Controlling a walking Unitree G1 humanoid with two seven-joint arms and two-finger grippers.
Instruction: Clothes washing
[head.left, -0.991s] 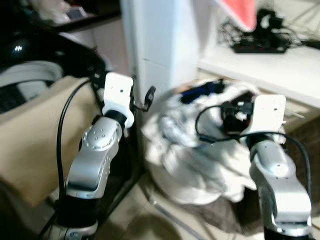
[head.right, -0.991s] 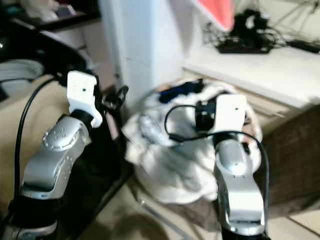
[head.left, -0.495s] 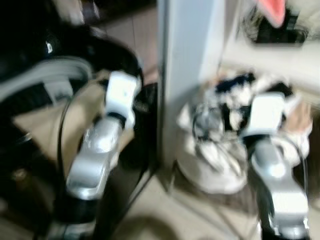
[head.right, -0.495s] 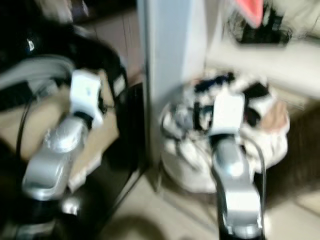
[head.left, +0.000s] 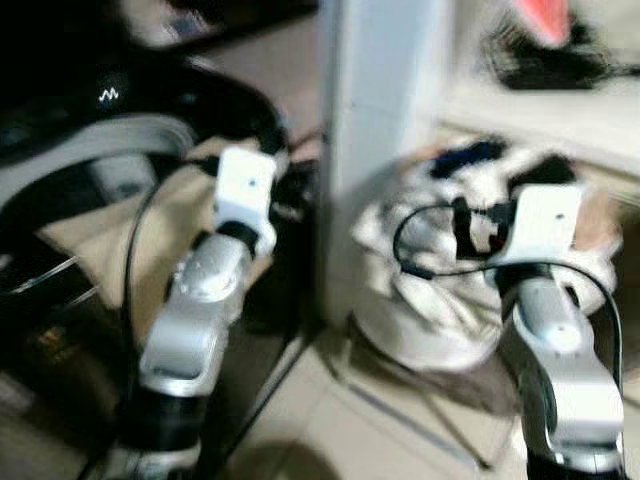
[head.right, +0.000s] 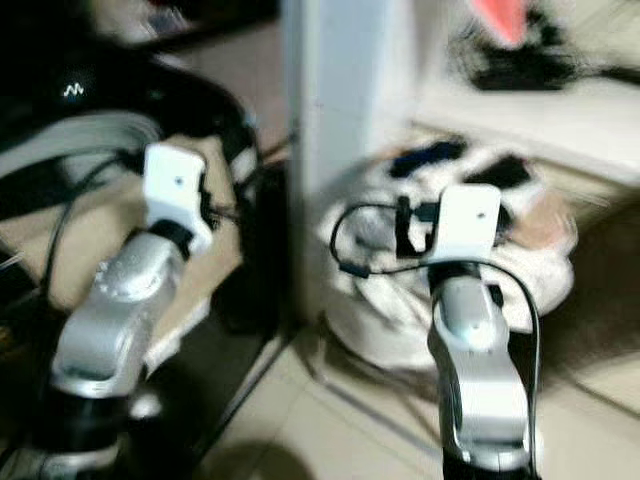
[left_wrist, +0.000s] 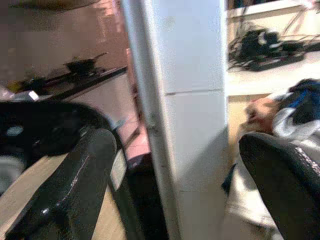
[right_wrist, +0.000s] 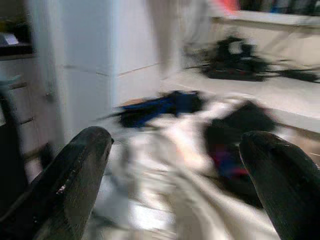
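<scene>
- Left eye view: the laundry pile sits heaped in a basket right of centre in the frame, mostly white cloth with dark blue and black pieces on top. It stands on a brown-covered chair, just beside a white pillar. Both silver arms are raised in the lower half of the frame, the left one at lower left, the right one at lower right with its wrist in front of the pile. Nothing is lifted out, so the washing looks barely begun.
- Right eye view: the same scene, blurred. A white surface at upper right carries a tangle of black cables. At left a dark round shape with a grey rim shows; I cannot tell whether it is the washer.
- Left wrist view: the left claw has its two black fingers spread wide apart with nothing between them. The pillar stands straight ahead and the clothes show beyond the far finger.
- Right wrist view: the right claw is also spread apart and empty, aimed at the pile, which is near but not touched.
- Judgement: every garment remains to be picked up and loaded; reaching into the heap seems the first step left.
</scene>
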